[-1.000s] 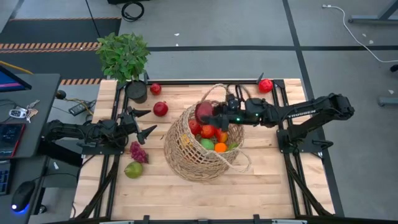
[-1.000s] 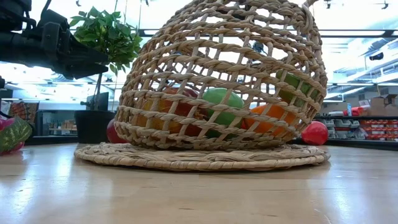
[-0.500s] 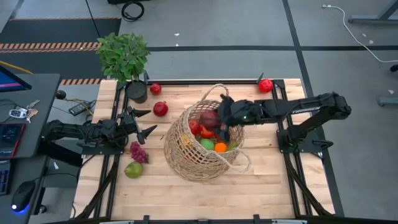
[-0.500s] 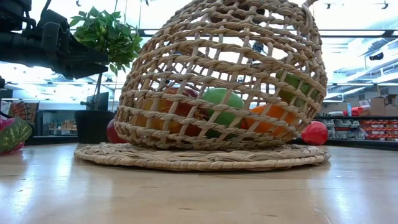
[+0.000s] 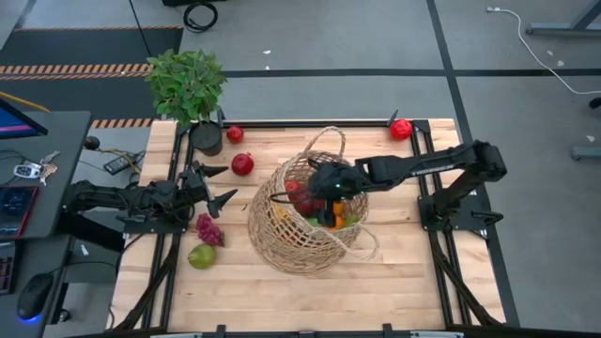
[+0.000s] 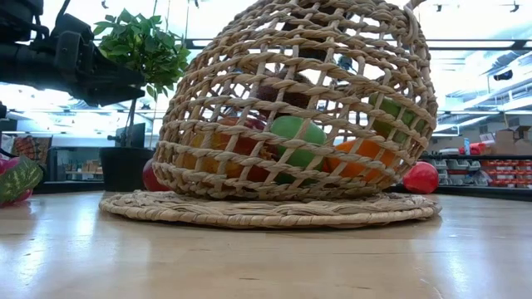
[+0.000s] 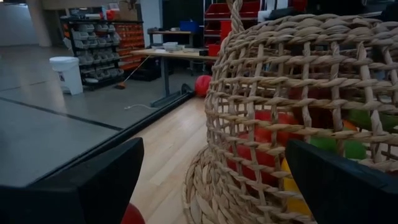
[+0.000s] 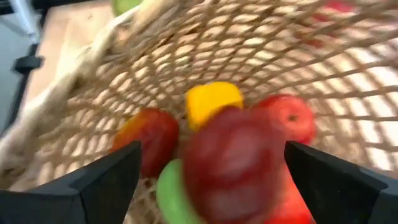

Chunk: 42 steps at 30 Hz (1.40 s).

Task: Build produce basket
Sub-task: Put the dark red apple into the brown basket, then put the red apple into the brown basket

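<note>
The tan wicker basket [image 5: 282,230] stands mid-table with red, green, orange and yellow produce [image 5: 324,221] inside. My right gripper [image 5: 305,197] reaches slanting down into its mouth, open. In the right wrist view a dark red fruit [image 8: 233,165] shows blurred between and beyond the fingers, with a gap on either side, above a yellow piece [image 8: 211,99] and red ones. My left gripper [image 5: 214,184] waits open and level to the left of the basket [image 7: 298,93]. On the table lie a red fruit [image 5: 242,164], purple grapes [image 5: 208,228] and a green fruit [image 5: 201,255].
A potted leafy plant [image 5: 188,89] stands at the far left corner, with a small red fruit [image 5: 235,134] beside it. Another red fruit [image 5: 402,129] lies at the far right. The near strip of the wooden table [image 5: 310,300] is bare.
My right gripper has moved down over the basket, rolled, and tipped down into its mouth. It has let go of the dark red fruit, which is dropping between its fingers toward the produce in the basket.
</note>
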Available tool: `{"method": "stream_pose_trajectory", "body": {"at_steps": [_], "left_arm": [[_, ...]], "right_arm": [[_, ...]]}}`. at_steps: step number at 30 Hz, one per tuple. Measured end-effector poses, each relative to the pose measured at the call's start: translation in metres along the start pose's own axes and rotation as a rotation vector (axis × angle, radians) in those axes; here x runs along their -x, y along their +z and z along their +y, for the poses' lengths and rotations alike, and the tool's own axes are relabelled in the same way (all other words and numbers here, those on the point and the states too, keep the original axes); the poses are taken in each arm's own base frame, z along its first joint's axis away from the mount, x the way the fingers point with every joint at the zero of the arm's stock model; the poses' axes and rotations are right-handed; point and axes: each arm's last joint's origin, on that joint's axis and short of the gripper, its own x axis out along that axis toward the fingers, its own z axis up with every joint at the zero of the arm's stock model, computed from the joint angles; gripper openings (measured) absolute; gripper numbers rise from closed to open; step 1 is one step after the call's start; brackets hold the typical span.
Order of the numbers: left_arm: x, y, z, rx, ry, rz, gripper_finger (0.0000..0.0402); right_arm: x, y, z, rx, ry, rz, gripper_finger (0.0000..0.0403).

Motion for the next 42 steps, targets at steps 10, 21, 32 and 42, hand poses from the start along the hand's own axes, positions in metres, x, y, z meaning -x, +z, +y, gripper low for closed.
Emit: {"method": "stream_pose_trajectory", "body": {"at_steps": [10, 21, 32, 42], "left_arm": [[0.0, 0.0, 0.0, 0.0, 0.0, 0.0, 0.0398], [0.0, 0.0, 0.0, 0.0, 0.0, 0.001, 0.0398], [0.0, 0.0, 0.0, 0.0, 0.0, 0.0, 0.0398], [0.0, 0.0, 0.0, 0.0, 0.0, 0.0, 0.0398]], "right_arm": [[0.022, 0.025, 0.001, 0.053, -0.077, 0.039, 0.0392], [0.082, 0.026, -0.009, -0.125, -0.165, 0.034, 0.0372], [0.122, -0.005, -0.027, -0.259, -0.283, 0.179, 0.0348], [0.139, -0.041, -0.075, -0.463, -0.421, 0.176, 0.0348]]}}
